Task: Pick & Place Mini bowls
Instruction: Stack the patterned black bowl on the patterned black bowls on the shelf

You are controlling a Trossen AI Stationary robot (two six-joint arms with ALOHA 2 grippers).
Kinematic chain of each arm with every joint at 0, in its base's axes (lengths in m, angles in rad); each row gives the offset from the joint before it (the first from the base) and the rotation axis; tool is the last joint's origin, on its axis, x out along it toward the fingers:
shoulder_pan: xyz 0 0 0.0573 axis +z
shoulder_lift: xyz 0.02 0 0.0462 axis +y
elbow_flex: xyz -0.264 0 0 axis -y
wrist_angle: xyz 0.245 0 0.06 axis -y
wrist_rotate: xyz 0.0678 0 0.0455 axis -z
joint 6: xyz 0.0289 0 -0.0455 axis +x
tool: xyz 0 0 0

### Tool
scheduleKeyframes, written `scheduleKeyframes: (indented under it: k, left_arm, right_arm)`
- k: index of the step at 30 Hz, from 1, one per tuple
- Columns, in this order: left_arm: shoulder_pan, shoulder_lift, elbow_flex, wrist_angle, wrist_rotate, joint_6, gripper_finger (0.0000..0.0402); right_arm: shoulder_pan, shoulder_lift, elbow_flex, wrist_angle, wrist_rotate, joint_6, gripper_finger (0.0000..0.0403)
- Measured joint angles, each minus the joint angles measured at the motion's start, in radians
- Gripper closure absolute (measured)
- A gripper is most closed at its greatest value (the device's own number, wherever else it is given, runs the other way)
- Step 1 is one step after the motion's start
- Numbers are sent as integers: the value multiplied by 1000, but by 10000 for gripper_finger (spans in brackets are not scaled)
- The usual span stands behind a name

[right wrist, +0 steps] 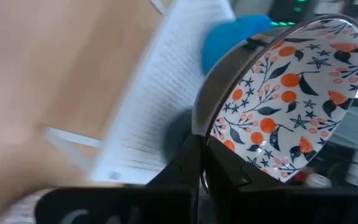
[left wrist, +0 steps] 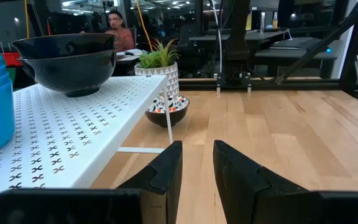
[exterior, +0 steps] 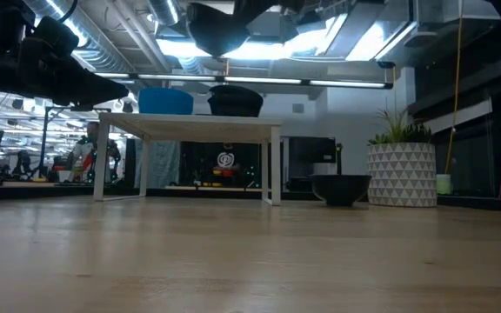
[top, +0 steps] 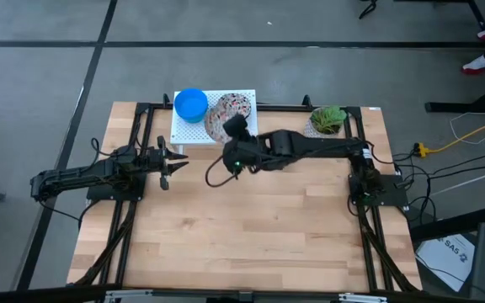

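From above, a small white perforated stand (top: 194, 128) sits at the table's far edge, carrying a stack of blue mini bowls (top: 190, 103) and, beside it, a floral bowl (top: 230, 112). The right gripper (top: 236, 126) reaches across from the right side to the stand's front edge, close over the floral pattern. The left gripper (top: 175, 165) hovers over the wood just in front of the stand's left corner, fingers parted and holding nothing. A potted plant (top: 327, 119) stands at the far right. At table height, the stand (exterior: 190, 126) bears the blue stack (exterior: 165, 101) and a dark-sided bowl (exterior: 235, 101); another bowl (exterior: 217, 28) hangs above them near the top, probably the one the right arm carries, though its grip is hidden here. A further bowl (exterior: 341, 189) rests on the table beside the plant pot (exterior: 402, 174). The left wrist camera shows its own fingers (left wrist: 166, 171) apart over bare wood, with the stand (left wrist: 67, 143) alongside. The right wrist camera shows its fingers (right wrist: 194, 165) pinched on the rim of a floral bowl (right wrist: 291, 99), held tilted above the stand (right wrist: 166, 93), the blue stack (right wrist: 235, 34) behind it.
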Motion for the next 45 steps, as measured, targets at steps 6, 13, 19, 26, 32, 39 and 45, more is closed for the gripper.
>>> scheduleKeyframes:
  k: [6, 13, 19, 26, 32, 39, 45]
  left_arm:
    - [0, 0, 0, 0, 0, 0, 315]
    - [0, 0, 0, 0, 0, 0, 315]
    - [0, 0, 0, 0, 0, 0, 315]
    - [0, 0, 0, 0, 0, 0, 315]
    - [0, 0, 0, 0, 0, 0, 315]
    - [0, 0, 0, 0, 0, 0, 315]
    - [0, 0, 0, 0, 0, 0, 315]
  right_arm:
    - [-61, 0, 0, 88, 53, -134, 387]
    - [-135, 0, 0, 106, 92, -153, 386]
    - [-189, 0, 0, 103, 103, -152, 386]
    - [-235, 0, 0, 41, 58, -88, 386]
    - [-265, 0, 0, -7, -31, 1, 386]
    - [-276, 5, 0, -8, -149, 34, 386]
    - [-286, 29, -27, -22, -162, 33, 386]
